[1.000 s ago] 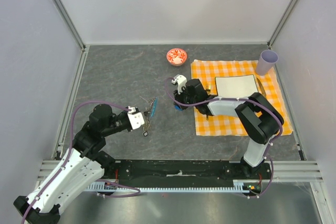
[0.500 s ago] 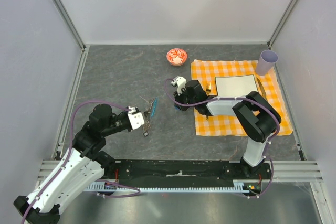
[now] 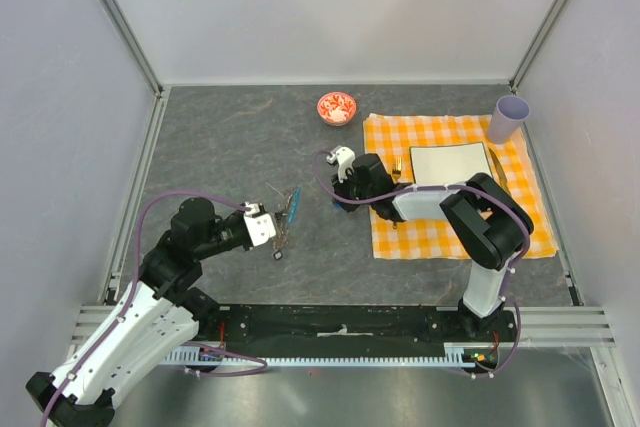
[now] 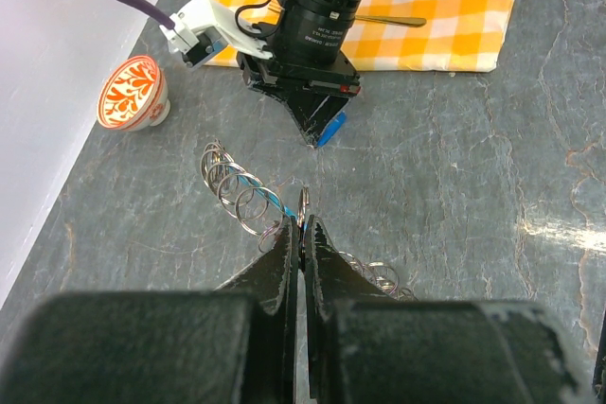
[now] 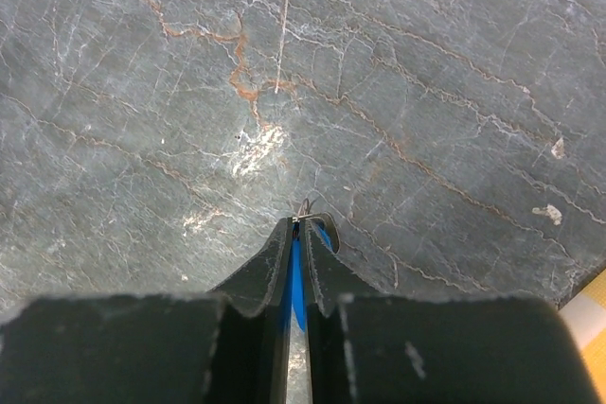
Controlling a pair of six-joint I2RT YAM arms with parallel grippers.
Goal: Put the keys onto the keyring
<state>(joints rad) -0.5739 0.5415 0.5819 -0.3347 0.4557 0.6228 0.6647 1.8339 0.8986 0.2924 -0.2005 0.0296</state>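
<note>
The keyring (image 4: 234,184), thin wire loops with a light-blue strip, is held up above the grey table; it also shows in the top view (image 3: 289,207). My left gripper (image 4: 302,223) is shut on a small metal ring near the keyring's middle, and in the top view it (image 3: 274,234) is just left of the loops. More small rings (image 4: 371,274) lie beside its fingers. My right gripper (image 5: 299,224) is shut on a blue-headed key (image 5: 297,276), low over the table. In the top view it (image 3: 344,201) is right of the keyring. The other keys are hard to make out.
A red-and-white bowl (image 3: 337,107) stands at the back. An orange checked cloth (image 3: 520,212) on the right carries a white plate (image 3: 450,164) and a fork (image 4: 388,19). A lilac cup (image 3: 509,118) stands at its far corner.
My right arm has moved down a little with the blue key in it. My left gripper and the keyring have not visibly moved.
</note>
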